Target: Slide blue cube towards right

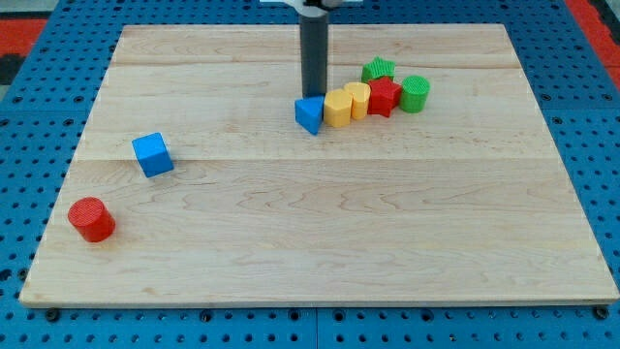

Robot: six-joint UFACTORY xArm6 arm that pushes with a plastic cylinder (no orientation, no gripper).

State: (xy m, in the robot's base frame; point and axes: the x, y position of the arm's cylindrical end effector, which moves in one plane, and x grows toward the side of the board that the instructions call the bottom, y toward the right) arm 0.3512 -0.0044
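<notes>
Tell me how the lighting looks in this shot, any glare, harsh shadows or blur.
Camera view: light is even and soft, no glare on the wooden board; the blue cube and red cylinder cast only faint shadows; everything is sharp, including my tip behind the small blue block.

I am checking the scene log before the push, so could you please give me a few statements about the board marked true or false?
1. The blue cube lies at the view's left, apart from the cluster. True.
2. My tip touches the blue cube. False: it stands by the blue triangular block, near the view's top.
3. The red cylinder lies below-left of the blue cube. True.
4. The red star sits alone. False: it is packed between the yellow blocks and the green cylinder.
</notes>
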